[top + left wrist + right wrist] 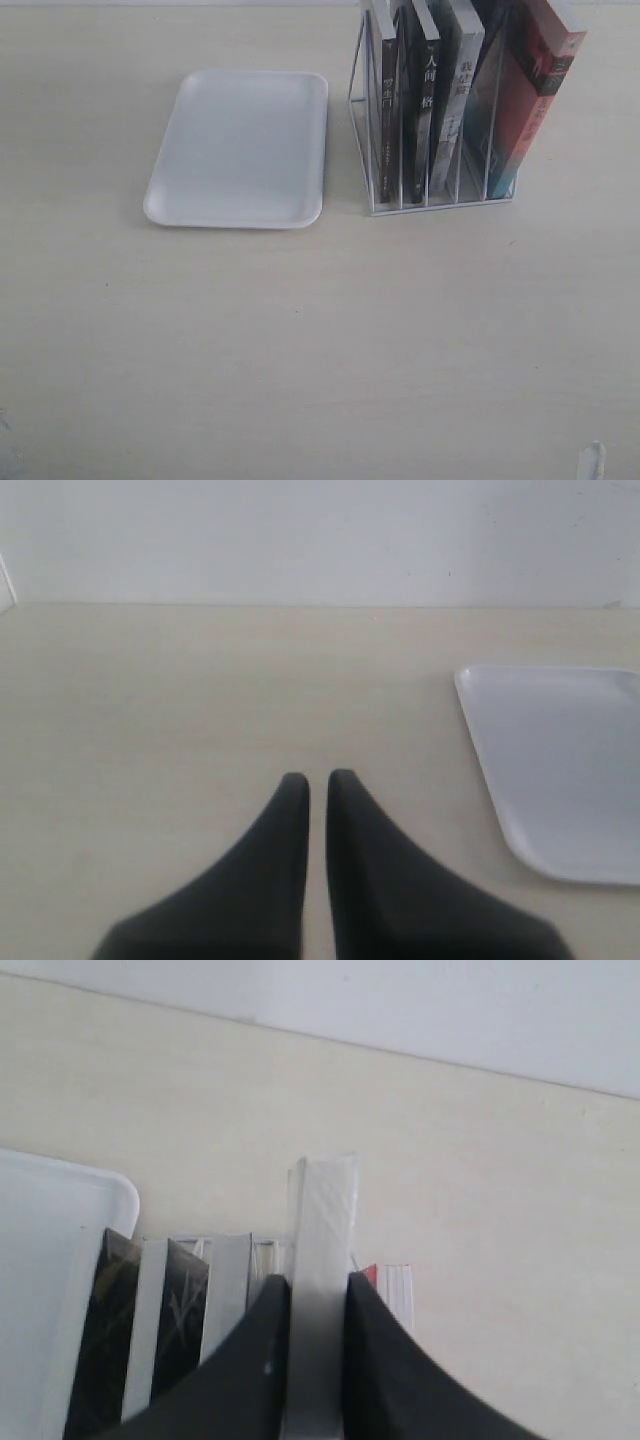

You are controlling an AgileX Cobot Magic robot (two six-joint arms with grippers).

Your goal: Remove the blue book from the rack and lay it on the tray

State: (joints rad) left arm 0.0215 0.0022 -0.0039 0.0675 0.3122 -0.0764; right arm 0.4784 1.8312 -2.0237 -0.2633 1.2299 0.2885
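Looking first at the exterior view, we find the tray (240, 150) lying flat on the table (300, 350), just beside the rack (440, 206), which stands to its right. The rack's slots hold two black-spined books (389, 110), a grey-spined book (455, 100), then the blue book (483, 100), next to the leaning red book (535, 90). The books' tops run out of the picture.

In the left wrist view, the left gripper (318, 778) hangs over bare table. Its fingers nearly touch, with only a thin slit between them and nothing in it. A corner of the tray (560, 760) lies apart from it.

In the right wrist view, the right gripper (318, 1285) sits above the rack. Its fingers press on both faces of a pale page edge that stands higher than the neighbouring books, between the grey-spined one and the red one. We take it for the blue book, though its cover does not show here.
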